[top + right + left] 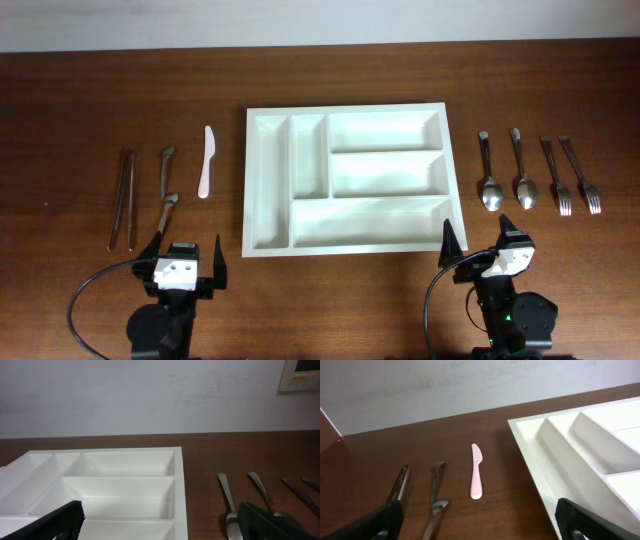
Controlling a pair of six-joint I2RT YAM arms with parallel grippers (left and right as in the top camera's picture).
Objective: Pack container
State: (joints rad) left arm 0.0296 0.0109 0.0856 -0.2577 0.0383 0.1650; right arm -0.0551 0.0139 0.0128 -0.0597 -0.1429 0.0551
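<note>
The white container (pixel 268 180) with five compartments lies empty at the table's middle; it also shows in the left wrist view (pixel 560 455) and the right wrist view (pixel 180 495). Left of it lie a white plastic knife (pixel 206 162), two small metal utensils (pixel 166 190) end to end, and metal chopsticks (pixel 125 197). Right of it lie two spoons (pixel 489 172) and two forks (pixel 572 175). My left gripper (pixel 187 258) is open and empty near the front edge, below the left utensils. My right gripper (pixel 478 243) is open and empty near the container's front right corner.
A white wall (pixel 150 395) runs behind the table's far edge. Both arm bases (pixel 165 325) sit at the front edge. Bare wood lies between the utensils and the container.
</note>
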